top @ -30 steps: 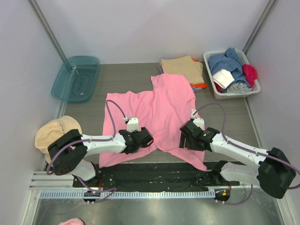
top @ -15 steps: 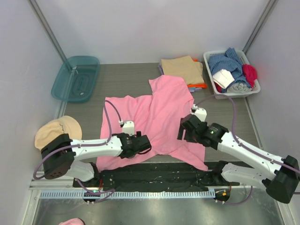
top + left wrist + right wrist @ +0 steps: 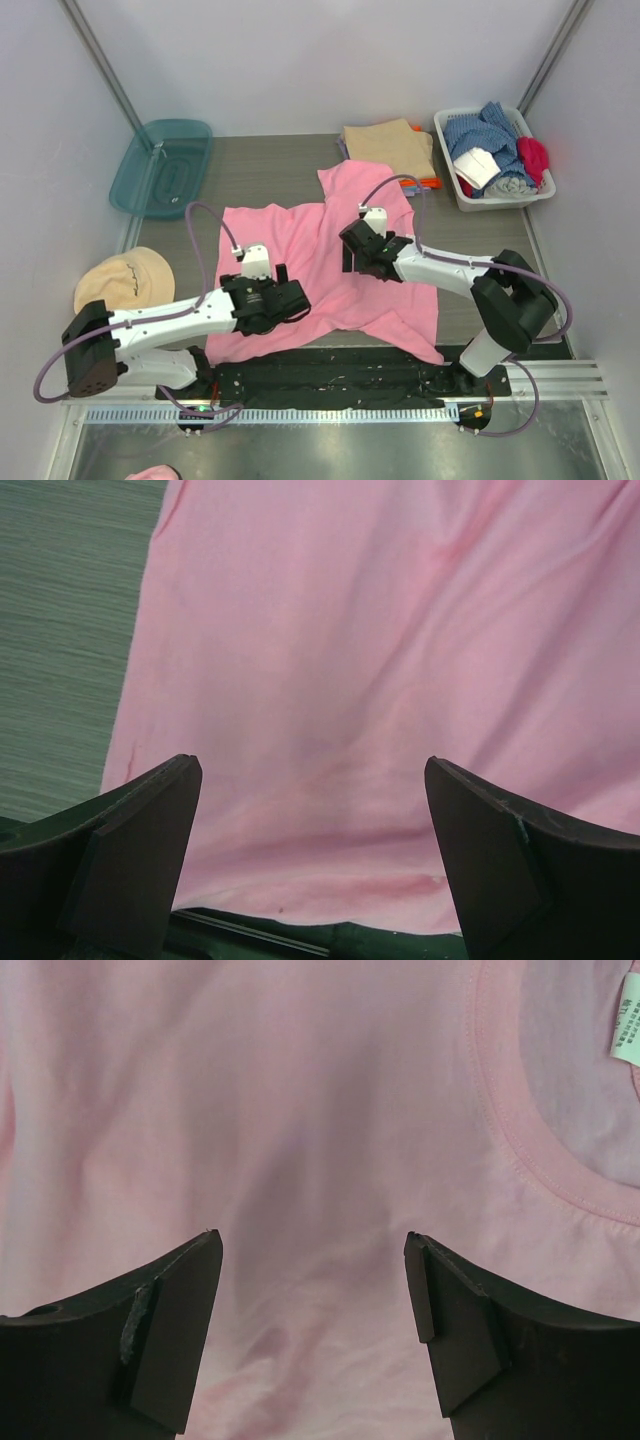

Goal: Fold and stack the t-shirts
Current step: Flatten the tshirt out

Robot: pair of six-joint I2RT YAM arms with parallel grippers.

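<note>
A bright pink t-shirt (image 3: 330, 250) lies spread and creased on the table's middle, its near hem over the black mat. My left gripper (image 3: 296, 298) hovers open over the shirt's near left part; the left wrist view shows pink cloth (image 3: 330, 660) and its hem between the fingers of the gripper (image 3: 310, 770), nothing held. My right gripper (image 3: 347, 252) hangs open over the shirt's centre; the right wrist view has the gripper (image 3: 312, 1238) above cloth near the collar (image 3: 540, 1170). A stack of folded t-shirts, tan on top (image 3: 390, 148) with an orange edge (image 3: 425, 184), sits at the back.
A teal bin (image 3: 160, 165) stands at the back left. A white basket (image 3: 500, 200) of mixed clothes is at the back right. A round tan cap (image 3: 125, 280) lies behind the left arm. A black mat (image 3: 330, 368) runs along the near edge.
My right gripper has swung back and left from the shirt's right side to its centre. The left gripper drifted slightly left. Both have opened wider.
</note>
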